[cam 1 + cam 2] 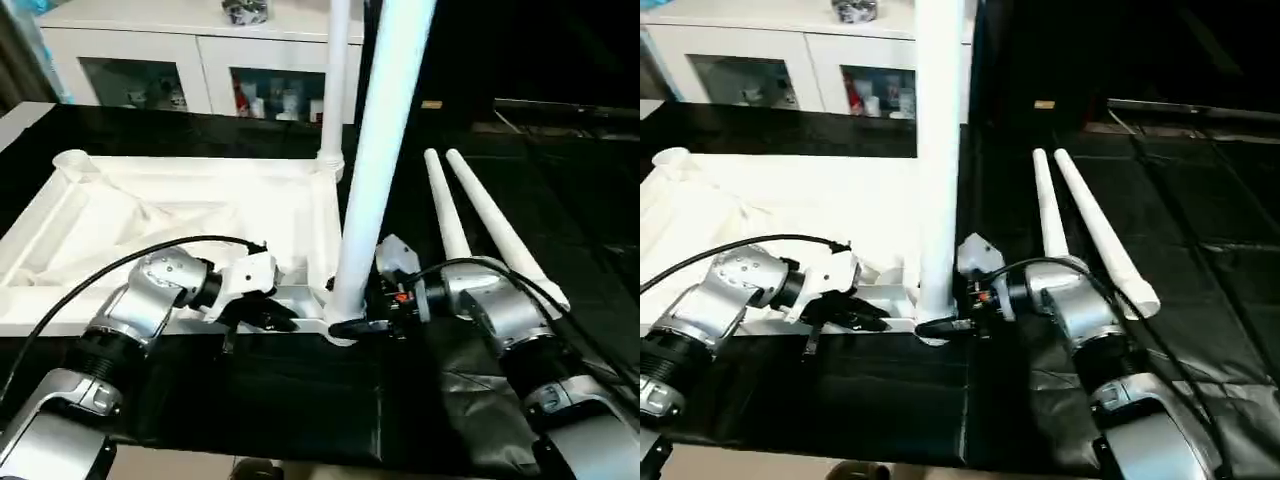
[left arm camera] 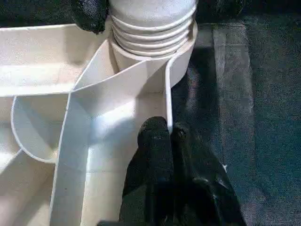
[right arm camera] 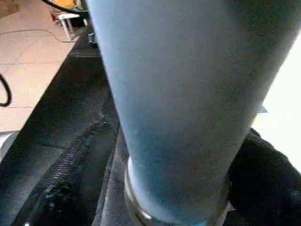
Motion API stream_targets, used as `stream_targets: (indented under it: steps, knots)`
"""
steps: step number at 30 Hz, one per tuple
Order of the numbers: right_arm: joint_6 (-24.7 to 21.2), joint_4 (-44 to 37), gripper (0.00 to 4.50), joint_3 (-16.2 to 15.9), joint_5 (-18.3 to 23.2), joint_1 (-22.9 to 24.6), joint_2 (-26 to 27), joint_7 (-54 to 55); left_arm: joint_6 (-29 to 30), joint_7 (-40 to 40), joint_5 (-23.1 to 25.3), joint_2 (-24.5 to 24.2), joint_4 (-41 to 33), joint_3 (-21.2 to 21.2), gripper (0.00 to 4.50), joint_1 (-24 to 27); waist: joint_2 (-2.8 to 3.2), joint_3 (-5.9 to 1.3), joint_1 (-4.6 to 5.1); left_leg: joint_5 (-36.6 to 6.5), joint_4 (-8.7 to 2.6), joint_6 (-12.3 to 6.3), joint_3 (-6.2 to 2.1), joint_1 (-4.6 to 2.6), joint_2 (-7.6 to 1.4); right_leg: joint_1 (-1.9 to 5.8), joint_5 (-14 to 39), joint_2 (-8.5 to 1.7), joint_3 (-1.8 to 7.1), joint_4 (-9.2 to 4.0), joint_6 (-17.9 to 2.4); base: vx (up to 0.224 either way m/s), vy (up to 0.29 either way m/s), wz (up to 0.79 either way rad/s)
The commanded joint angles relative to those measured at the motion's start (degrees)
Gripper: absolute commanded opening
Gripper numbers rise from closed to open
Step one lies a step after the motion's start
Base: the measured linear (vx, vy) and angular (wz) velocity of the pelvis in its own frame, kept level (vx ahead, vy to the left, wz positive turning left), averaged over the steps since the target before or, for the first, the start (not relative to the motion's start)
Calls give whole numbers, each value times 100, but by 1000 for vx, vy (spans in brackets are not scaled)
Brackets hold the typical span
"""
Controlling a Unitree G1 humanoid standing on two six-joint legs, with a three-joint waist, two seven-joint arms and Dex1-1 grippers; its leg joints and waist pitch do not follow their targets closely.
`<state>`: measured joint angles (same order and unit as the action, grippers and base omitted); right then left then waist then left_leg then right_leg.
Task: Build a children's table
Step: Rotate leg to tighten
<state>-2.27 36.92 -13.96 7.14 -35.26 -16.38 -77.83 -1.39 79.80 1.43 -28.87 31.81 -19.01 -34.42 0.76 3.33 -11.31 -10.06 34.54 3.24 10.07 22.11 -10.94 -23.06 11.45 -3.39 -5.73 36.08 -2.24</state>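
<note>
Two legs [image 1: 478, 215] lie loose on the black mat [image 1: 300, 390], to the right of the upturned table top [image 1: 150, 215]. The left gripper [image 2: 170, 141] is closed on the top's rim wall. The right gripper [image 1: 372, 318] grasps the upright leg [image 1: 375, 170] in the near corner socket.

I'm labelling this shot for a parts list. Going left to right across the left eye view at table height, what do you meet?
Upside-down tabletop → left pincer, shut on the tabletop's rim → upright leg in the near corner socket → right pincer at that leg's base → two loose legs lying side by side.
</note>
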Motion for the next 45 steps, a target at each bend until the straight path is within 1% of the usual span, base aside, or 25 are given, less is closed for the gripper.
stream_targets:
  steps: [1,2,3,6,9,12,14,15,18,20,21,22,23,25,27,29,32,34,35,38,45]
  knots:
    - [13,61,338,-22,1,-31,38,-15,-129,35,58,9,-41,-87,0,-138,23,-458,47,-893,-370,-235,-114,-125,-342,288,856,-614,384,-409,-1056,0,0,0]
    - [12,66,326,-30,11,-38,40,-8,-130,31,59,13,-35,-87,0,-140,31,-461,50,-889,-370,-233,-114,-123,-343,289,839,-610,382,-407,-1057,0,0,0]
    - [-3,64,315,-42,27,-43,39,-21,-130,24,62,22,-24,-88,0,-146,22,-463,52,-874,-370,-234,-116,-125,-346,289,809,-606,381,-400,-1055,0,0,0]
    - [-11,69,303,-54,22,-41,39,-45,-133,1,67,35,1,-84,0,-157,24,-466,49,-867,-366,-239,-113,-125,-344,290,775,-610,383,-397,-1066,0,0,0]
    - [14,80,275,-55,2,-29,47,-44,-140,-32,76,47,26,-79,0,-166,20,-465,48,-859,-364,-247,-112,-121,-342,291,739,-607,383,-390,-1078,0,0,0]
    - [27,60,255,-75,-17,2,61,-35,-136,-87,89,57,54,-69,0,-164,20,-457,44,-898,-368,-243,-113,-127,-340,287,857,-612,383,-410,-1047,0,0,0]
    - [25,53,252,-81,-17,10,65,-31,-136,-103,92,59,61,-64,0,-158,17,-454,48,-933,-372,-221,-114,-126,-342,288,944,-614,384,-419,-1027,0,0,0]
    - [25,42,250,-89,-17,23,68,-30,-136,-124,94,63,71,-58,0,-151,25,-458,45,-936,-372,-213,-115,-130,-343,287,946,-611,385,-418,-1021,0,0,0]
    - [14,-8,249,-105,-14,63,70,-35,-122,-165,94,73,96,-39,0,-139,23,-461,47,-908,-369,-220,-115,-131,-344,284,873,-604,384,-406,-1035,0,0,0]
    - [88,-16,249,-104,-66,83,72,50,-120,-179,98,76,112,-37,0,-141,23,-461,47,-912,-369,-222,-114,-128,-343,288,875,-613,384,-409,-1043,0,0,0]
    - [47,-11,249,-98,-58,87,74,46,-121,-184,100,77,118,-37,0,-143,21,-456,49,-935,-373,-217,-116,-128,-342,288,905,-609,383,-412,-1037,0,0,0]
    - [-17,-7,249,-94,-40,91,73,21,-118,-191,102,80,117,-38,0,-143,7,-455,49,-937,-371,-219,-112,-127,-339,291,918,-610,385,-416,-1033,0,0,0]
    - [-112,-5,283,-82,-12,95,72,5,-111,-200,102,83,116,-36,0,-143,8,-456,46,-917,-370,-224,-113,-126,-337,293,935,-611,386,-414,-1027,0,0,0]
    - [-253,-7,318,-50,40,100,77,2,-105,-222,104,86,116,-30,0,-144,13,-458,44,-899,-369,-233,-114,-128,-343,290,938,-612,385,-416,-1023,0,0,0]
    - [-299,-35,327,-12,81,110,77,20,-88,-236,99,89,102,-23,0,-136,14,-452,47,-949,-375,-229,-115,-135,-346,282,993,-610,383,-425,-1018,0,0,0]
    - [-326,-72,352,4,103,129,63,19,-77,-241,95,88,85,-20,0,-125,14,-449,42,-1000,-377,-205,-114,-149,-350,273,1081,-614,386,-436,-1005,0,0,0]
    - [-334,-138,376,12,111,168,47,36,-67,-246,90,86,76,-15,0,-116,9,-449,42,-1001,-381,-192,-117,-133,-346,288,1142,-624,388,-439,-970,0,0,0]
    - [-222,-223,398,-3,37,234,35,141,-57,-257,86,84,66,-9,0,-110,-5,-446,41,-978,-383,-197,-118,-134,-344,282,1167,-619,385,-441,-944,0,0,0]
    - [-186,-255,405,-11,6,260,32,178,-54,-260,85,81,62,-7,0,-108,3,-444,40,-981,-386,-182,-117,-138,-348,274,1188,-622,388,-445,-930,0,0,0]
    - [-86,-287,405,-85,-102,312,-4,264,-48,-265,82,75,54,-5,0,-105,-8,-445,45,-976,-386,-163,-118,-131,-340,279,1238,-622,386,-449,-905,0,0,0]
    - [-38,-174,405,-29,-136,290,24,502,-47,-274,85,70,59,0,0,-97,-3,-444,50,-972,-386,-175,-118,-130,-339,278,1223,-616,387,-448,-908,0,0,0]
